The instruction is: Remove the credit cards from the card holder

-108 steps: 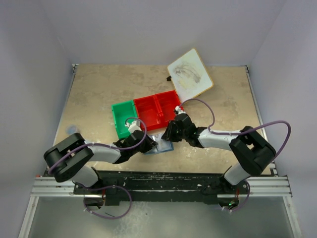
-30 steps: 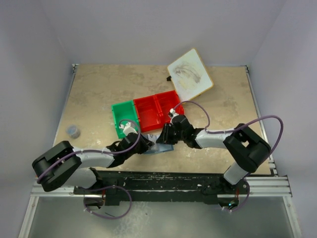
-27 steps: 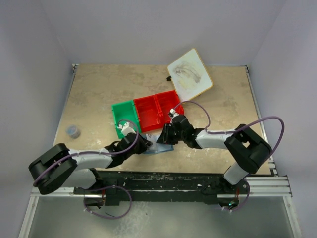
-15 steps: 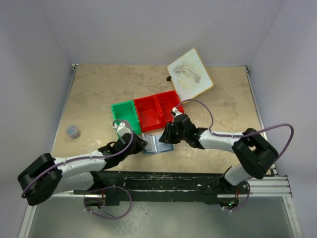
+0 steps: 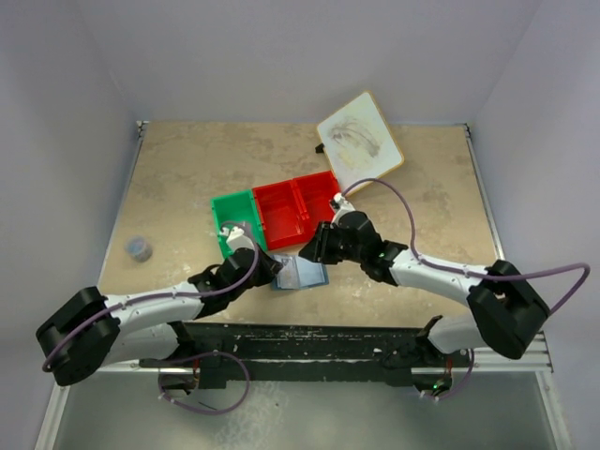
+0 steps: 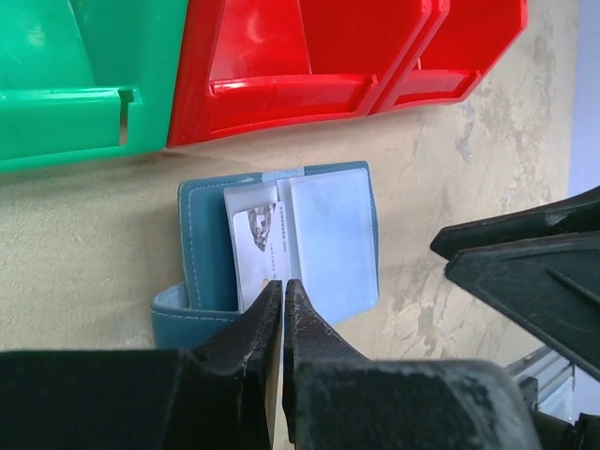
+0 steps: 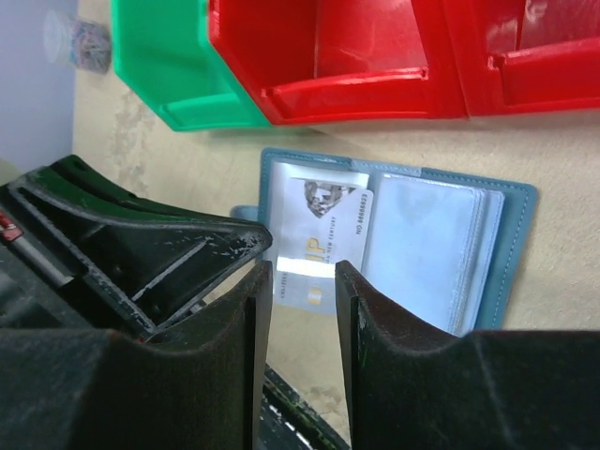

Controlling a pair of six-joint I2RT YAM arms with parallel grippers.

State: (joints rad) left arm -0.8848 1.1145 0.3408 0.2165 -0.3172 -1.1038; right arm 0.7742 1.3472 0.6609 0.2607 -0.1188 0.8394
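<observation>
Nearest, the left gripper (image 6: pixel 282 286) has its fingers drawn to a hairline slit at the near edge of the grey-white credit card (image 6: pixel 253 246), any grip on it hidden, while the right gripper (image 7: pixel 300 272) hangs partly open above. The card holder (image 6: pixel 330 242) lies open just short of the red bins (image 6: pixel 300 66) and green bin (image 6: pixel 75 89), with bare table (image 6: pixel 441 159) beside it; other cards cannot be made out. Since half a second ago the right arm has lifted its gripper, and the holder has stayed put.

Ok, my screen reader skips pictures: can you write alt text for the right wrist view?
A blue card holder lies open, a grey-white card sticking partway out of one pocket, framed by the open right gripper. Red bins and a green bin stand behind it.
</observation>
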